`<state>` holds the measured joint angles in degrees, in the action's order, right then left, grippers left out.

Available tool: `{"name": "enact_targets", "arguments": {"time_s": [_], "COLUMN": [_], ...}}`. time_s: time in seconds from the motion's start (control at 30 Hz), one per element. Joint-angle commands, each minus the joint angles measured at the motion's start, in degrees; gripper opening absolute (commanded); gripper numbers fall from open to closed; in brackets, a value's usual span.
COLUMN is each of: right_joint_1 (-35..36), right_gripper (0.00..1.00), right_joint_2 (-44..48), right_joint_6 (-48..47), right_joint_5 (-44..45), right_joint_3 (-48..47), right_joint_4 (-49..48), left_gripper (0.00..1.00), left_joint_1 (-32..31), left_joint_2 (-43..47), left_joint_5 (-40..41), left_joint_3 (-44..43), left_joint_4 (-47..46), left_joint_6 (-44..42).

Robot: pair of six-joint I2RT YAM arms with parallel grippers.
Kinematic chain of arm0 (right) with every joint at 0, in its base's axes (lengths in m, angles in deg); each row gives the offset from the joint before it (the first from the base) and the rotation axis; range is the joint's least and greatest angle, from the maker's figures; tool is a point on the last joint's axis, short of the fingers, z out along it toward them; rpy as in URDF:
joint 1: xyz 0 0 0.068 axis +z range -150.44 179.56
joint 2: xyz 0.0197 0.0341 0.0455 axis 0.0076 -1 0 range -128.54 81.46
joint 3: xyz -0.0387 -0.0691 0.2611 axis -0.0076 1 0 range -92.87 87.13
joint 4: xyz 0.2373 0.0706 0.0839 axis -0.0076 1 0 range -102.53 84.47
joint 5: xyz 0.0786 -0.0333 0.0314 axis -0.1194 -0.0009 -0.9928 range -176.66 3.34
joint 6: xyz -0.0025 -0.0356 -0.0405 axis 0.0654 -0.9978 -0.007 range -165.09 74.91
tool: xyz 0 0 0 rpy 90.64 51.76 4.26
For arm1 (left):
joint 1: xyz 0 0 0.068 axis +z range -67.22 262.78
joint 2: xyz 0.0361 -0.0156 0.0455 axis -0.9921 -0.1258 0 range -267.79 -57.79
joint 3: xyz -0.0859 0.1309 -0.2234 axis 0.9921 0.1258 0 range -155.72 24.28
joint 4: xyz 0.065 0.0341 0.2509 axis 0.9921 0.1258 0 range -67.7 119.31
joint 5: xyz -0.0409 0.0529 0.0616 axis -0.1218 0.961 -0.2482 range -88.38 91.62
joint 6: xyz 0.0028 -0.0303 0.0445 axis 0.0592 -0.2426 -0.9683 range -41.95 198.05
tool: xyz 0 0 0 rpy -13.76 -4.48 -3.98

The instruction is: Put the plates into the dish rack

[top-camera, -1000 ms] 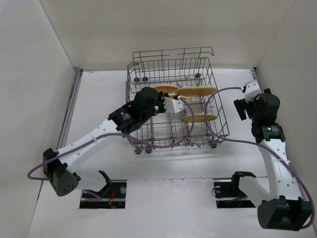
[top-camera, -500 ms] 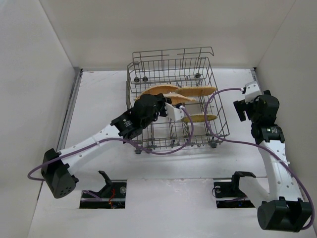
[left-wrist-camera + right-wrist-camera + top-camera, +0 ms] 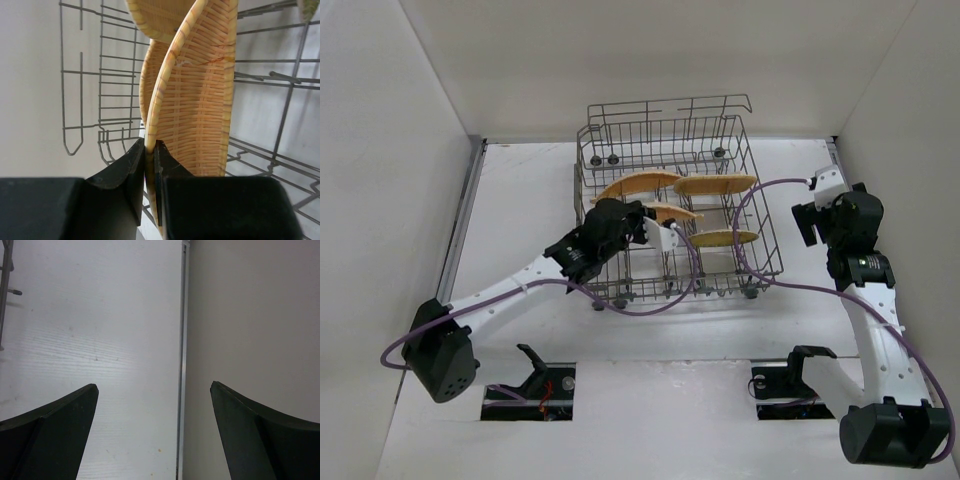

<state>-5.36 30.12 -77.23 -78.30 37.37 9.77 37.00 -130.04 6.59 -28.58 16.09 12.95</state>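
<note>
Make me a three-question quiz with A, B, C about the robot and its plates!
1. Where are the right fingers? A inside the rack; B over the white table; C on a plate.
2. How many round orange-tan woven plates show inside the grey wire dish rack? A two; B four; C six.
3. The left fingers are: A wide open; B shut on nothing; C shut on a plate's rim.

Answers: B, only table lies below them; B, four show from above; C, the rim sits pinched between them.
</note>
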Motion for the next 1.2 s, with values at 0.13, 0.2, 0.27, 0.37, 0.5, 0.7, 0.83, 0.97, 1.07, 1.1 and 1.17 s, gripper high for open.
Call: {"name": "enact_targets", "arguments": {"time_s": [0.13,0.2,0.27,0.37,0.5,0.7,0.83,0.97,1.07,1.1,1.17], "right_joint_1": [-0.04,0.05,0.14,0.22,0.22,0.4,0.4,0.4,0.4,0.4,0.4], "right_gripper": [1.0,1.0,1.0,1.0,1.0,1.0,1.0,1.0,1.0,1.0,1.0], "right_joint_2": [0.53,0.36,0.35,0.27,0.18,-0.52,-1.14,-1.49,-1.84,-1.93,-2.19], "right_joint_6": [0.85,0.94,1.11,1.2,1.29,1.38,1.47,1.29,1.2,1.12,0.94], "right_joint_5": [2.71,3.41,3.77,4.03,4.47,5.17,5.26,5.26,5.26,5.26,5.26], "right_joint_3": [-2.54,-2.62,-2.71,-2.89,-3.06,-3.68,-4.38,-4.73,-4.91,-5.0,-5.17], "right_joint_4": [-0.24,-0.16,0.11,0.55,0.99,1.6,1.78,1.86,1.78,1.78,1.52], "left_gripper": [0.0,0.0,0.0,0.0,0.0,0.0,0.0,0.0,0.0,0.0,0.0], "left_joint_1": [2.4,2.93,3.63,4.69,5.48,6.45,6.8,7.07,7.15,7.15,6.98], "left_joint_2": [0.53,0.09,-0.43,-1.22,-2.11,-3.34,-3.95,-4.48,-5.18,-5.44,-6.15], "left_joint_5": [-4.97,-5.85,-6.9,-8.31,-9.71,-11.91,-13.06,-14.29,-14.99,-15.25,-15.52], "left_joint_3": [-0.66,-0.75,-0.75,-0.84,-1.02,-1.02,-1.02,-0.93,-0.67,-0.58,-0.4], "left_joint_4": [-8.28,-8.63,-8.98,-9.69,-10.22,-11.36,-11.62,-11.71,-12.15,-12.32,-12.59], "left_joint_6": [0.33,0.41,0.59,0.68,1.2,1.82,2.08,2.35,2.96,3.22,4.19]}}
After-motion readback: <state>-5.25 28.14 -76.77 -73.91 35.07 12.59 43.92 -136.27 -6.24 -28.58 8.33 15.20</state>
